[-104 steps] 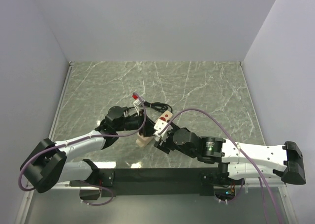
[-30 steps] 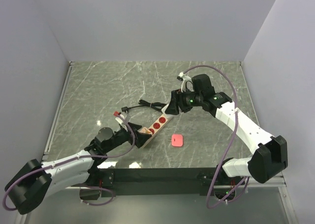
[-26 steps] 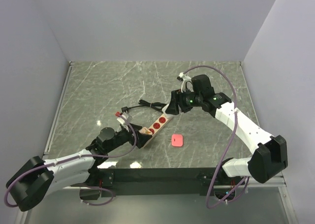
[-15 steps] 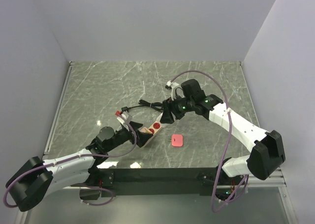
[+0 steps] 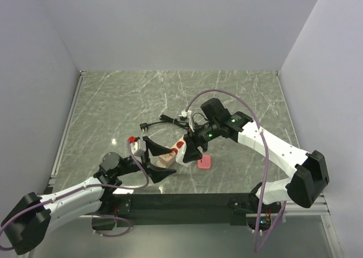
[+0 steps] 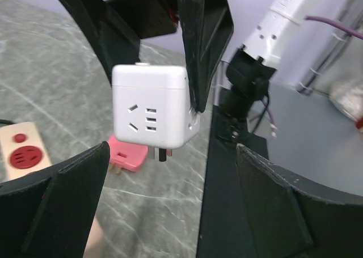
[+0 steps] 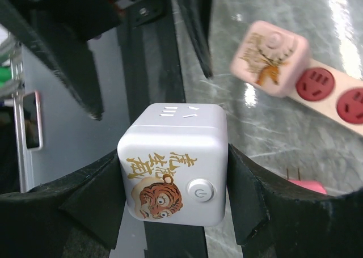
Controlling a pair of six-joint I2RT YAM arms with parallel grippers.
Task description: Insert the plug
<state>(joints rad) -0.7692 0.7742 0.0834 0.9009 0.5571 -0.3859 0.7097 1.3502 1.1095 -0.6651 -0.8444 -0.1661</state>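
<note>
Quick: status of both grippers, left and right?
Left gripper: open, holding nothing.
Right gripper: closed on the white cube plug.

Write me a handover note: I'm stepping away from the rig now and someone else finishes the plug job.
The left gripper is open and empty, by the near end of the power strip.
The right gripper has its fingers shut on the white cube plug, held clear above the table.
A pink cube sits on one end of the strip; a pink plug lies loose nearby.
Done: white cube picked up.
Left: line it up with a free red socket and push in.
</note>
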